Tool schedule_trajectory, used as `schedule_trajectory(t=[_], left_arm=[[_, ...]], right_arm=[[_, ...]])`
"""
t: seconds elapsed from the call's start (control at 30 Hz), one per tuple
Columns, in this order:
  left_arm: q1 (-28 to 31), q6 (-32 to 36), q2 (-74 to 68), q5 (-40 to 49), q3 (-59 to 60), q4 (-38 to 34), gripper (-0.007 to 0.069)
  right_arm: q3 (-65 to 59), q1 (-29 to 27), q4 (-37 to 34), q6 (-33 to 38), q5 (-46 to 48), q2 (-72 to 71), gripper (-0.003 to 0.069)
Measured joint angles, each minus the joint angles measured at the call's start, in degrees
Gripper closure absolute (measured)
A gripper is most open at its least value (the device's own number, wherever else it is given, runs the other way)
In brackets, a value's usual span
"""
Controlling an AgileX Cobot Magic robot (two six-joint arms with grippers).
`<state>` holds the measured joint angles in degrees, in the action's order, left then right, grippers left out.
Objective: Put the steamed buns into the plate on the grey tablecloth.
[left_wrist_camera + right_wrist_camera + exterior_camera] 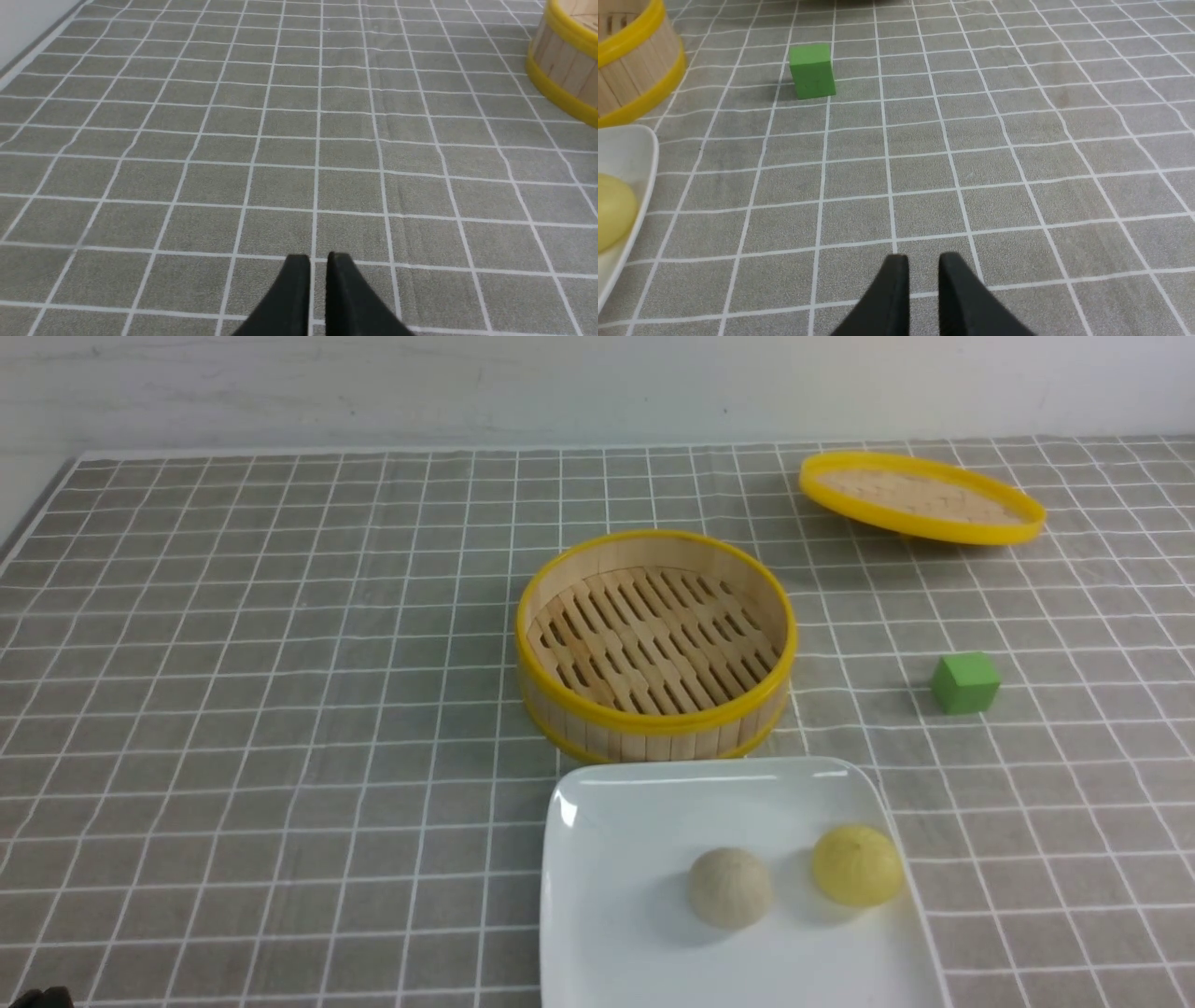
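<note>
Front view: the grey tablecloth point(280, 709), a woven cloth crossed by thin white lines into small squares, covers the desk out to the pale wall along the top of the frame, and its whole left half lies bare, the widest open stretch. One glossy white square plate point(607, 859) with rounded corners and a raised rim sits at lower centre, cut off by the bottom edge. Just beyond its far rim stands one round bamboo steamer point(653, 644), slatted floor showing, yellow bands top and bottom. One flat yellow-rimmed lid point(920, 497) lies tilted at upper right, near the cloth's far edge. One green cube point(965, 682) sits alone at right, free cloth all around it. Two dome-shaped steamed buns rest on the plate, apart from each other: the beige bun point(729, 887) near its middle, the yellow bun point(856, 865) close to its right rim. Each wrist view shows one black pincer over bare cloth, pinching nothing: the left pincer point(318, 257) parted by a thin slit, the right pincer point(923, 259) by a slightly wider gap.
</note>
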<state>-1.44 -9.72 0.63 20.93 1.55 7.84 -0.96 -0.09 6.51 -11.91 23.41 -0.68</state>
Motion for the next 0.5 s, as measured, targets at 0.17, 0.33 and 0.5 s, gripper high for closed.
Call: schedule_trajectory(t=[0.17,0.33,0.5], left_arm=[[0.5,-0.2,0.0,0.0,0.0,0.1,0.0535],[0.5,-0.2,0.0,0.1,0.0,0.1,0.0533],[0.5,-0.2,0.0,0.1,0.0,0.3,0.0533]], right_arm=[[0.0,0.0,0.0,0.0,0.0,0.0,0.0526],[0.0,0.0,0.0,0.0,0.0,0.0,0.0524],[0.0,0.0,0.0,0.0,0.0,0.0,0.052]])
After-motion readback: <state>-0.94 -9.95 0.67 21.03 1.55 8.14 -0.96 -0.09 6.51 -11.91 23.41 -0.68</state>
